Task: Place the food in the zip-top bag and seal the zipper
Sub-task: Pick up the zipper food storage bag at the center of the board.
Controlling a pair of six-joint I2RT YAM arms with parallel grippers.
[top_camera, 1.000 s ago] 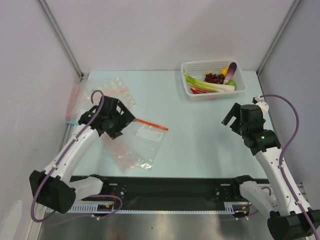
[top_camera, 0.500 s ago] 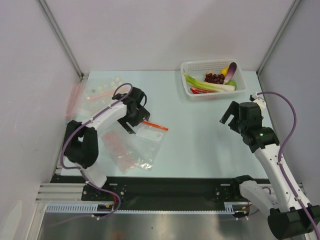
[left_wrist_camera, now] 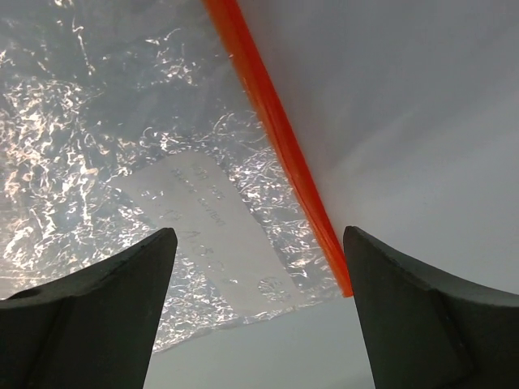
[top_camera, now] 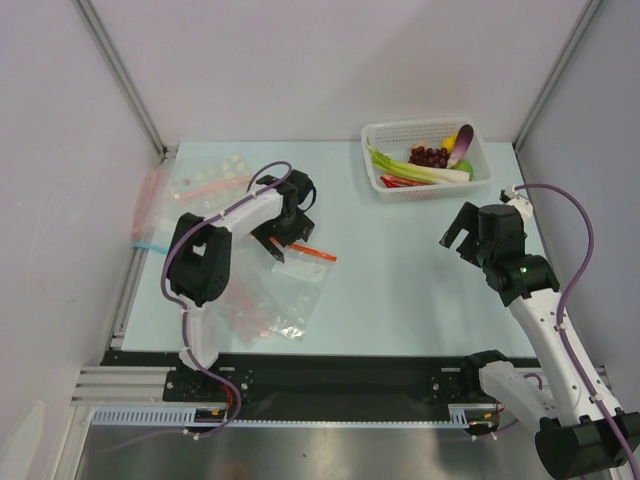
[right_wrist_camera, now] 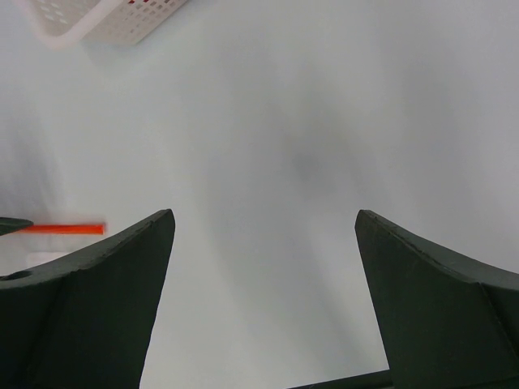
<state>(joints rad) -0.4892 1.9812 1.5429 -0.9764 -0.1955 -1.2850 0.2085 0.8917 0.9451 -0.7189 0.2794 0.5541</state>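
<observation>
The pale table (top_camera: 400, 280) is seen from above, with the two arms mounted at its near edge. The left arm (top_camera: 205, 265) is folded back on itself and reaches toward the middle of the table, while the right arm (top_camera: 548, 325) is raised over the right side.

The zip-top bag (top_camera: 295, 290) is laid flat left of the table's centre, partly over a dotted bag (top_camera: 248, 318). More dotted bags (top_camera: 212, 182) are spread near the far left corner, and a bag with a blue strip (top_camera: 146, 243) is found at the left edge. A white basket (top_camera: 378, 132) is set at the far right, well apart from the zip-top bag.

The food is kept in that basket: the scallion (top_camera: 418, 173) is laid along its length, with the grapes (top_camera: 428, 156) just behind it, beside a yellow fruit (top_camera: 451, 141) and a green fruit (top_camera: 467, 167).

The left gripper (top_camera: 279, 250) is held over the bag's far edge, its jaws spread wide. In the wrist view, the left gripper (left_wrist_camera: 255, 243) is shown with the zipper (left_wrist_camera: 272, 121) and the white label patch (left_wrist_camera: 215, 231) between its fingers; whether the bag is touched cannot be told. The right gripper (top_camera: 456, 236) is hung above bare table, short of the basket, its jaws likewise spread with only tabletop seen between them (right_wrist_camera: 263, 223).
</observation>
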